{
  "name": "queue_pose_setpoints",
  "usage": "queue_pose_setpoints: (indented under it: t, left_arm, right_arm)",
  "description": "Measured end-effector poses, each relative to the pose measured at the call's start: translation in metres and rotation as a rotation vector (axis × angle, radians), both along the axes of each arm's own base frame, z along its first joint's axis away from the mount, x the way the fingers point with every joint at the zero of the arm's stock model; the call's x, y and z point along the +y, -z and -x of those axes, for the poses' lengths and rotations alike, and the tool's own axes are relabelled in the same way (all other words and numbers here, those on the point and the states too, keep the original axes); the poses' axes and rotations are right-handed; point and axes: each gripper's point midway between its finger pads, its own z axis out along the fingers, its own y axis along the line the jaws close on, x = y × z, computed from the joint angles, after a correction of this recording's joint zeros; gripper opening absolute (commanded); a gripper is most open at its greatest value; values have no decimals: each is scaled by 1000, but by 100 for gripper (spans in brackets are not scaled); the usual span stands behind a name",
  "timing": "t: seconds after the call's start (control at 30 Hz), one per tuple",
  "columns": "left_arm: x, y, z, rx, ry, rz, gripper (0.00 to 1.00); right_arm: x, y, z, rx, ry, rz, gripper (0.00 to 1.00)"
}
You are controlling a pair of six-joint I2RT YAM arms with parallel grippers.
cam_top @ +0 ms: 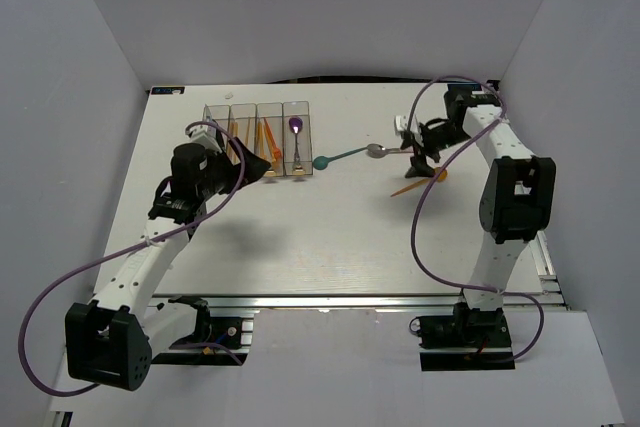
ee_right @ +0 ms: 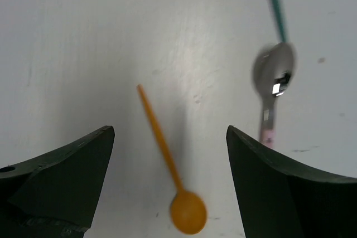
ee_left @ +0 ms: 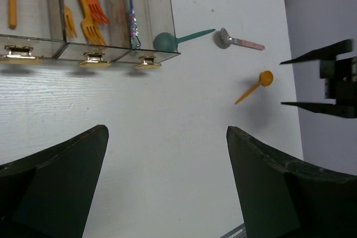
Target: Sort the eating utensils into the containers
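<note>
**Robotics laboratory test cell.** A white counter (cam_top: 330,247) is enclosed by plain pale panels (cam_top: 320,7) at 9, 12 and 3 o'clock. An aluminium rail (cam_top: 340,302) at 6 o'clock carries the left arm (cam_top: 130,272) and the right arm (cam_top: 515,197), each trailing purple cables (cam_top: 416,234).

- The worktop (cam_top: 330,237) is seen as white and matt, with a faint streaked grain.
- The containers (ee_left: 159,4), at 11 o'clock on the worktop, are seen as clear smoky plastic with glossy walls; polished brass-coloured knobs (ee_left: 92,59) are fitted on the front.
- The orange forks (ee_left: 89,4) inside, the orange spoon (ee_right: 167,165) and the teal spoon (ee_left: 173,38) are rendered in smooth plastic of dull sheen.
- The metal spoon (ee_right: 274,73), at 1 o'clock, is shown with a mirror-bright bowl and a pale pink handle.
- The fingers (ee_right: 279,182) of the right end effector (ee_right: 170,131) and the left end effector (ee_left: 167,132) are seen as matt black plastic.
</note>
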Motion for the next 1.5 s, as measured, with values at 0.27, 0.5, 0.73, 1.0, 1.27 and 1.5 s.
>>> queue_pose_setpoints:
  t: [0.27,0.5,0.73,1.0,1.27,1.5]
  left_arm:
    - [-10,-6,1,-30,47,43,98]
    - [-12,-7,6,-31,53,65,98]
    - [-15,-12,8,-38,58,97,93]
    - [-22,-14,6,-21,69,157,80]
    - [-30,-24,3,-23,85,232,78]
    - [-43,-26,-2,-10,109,293,58]
  right_arm:
    - [-44,46,26,-17,-140,242,82]
    - [-54,69,10,-36,-139,329,74]
    - [-61,103,8,-18,-125,414,48]
    - [-59,114,2,-32,-58,448,21]
    - [-57,114,4,-65,-5,434,4]
    - [-19,82,5,130,198,297,0]
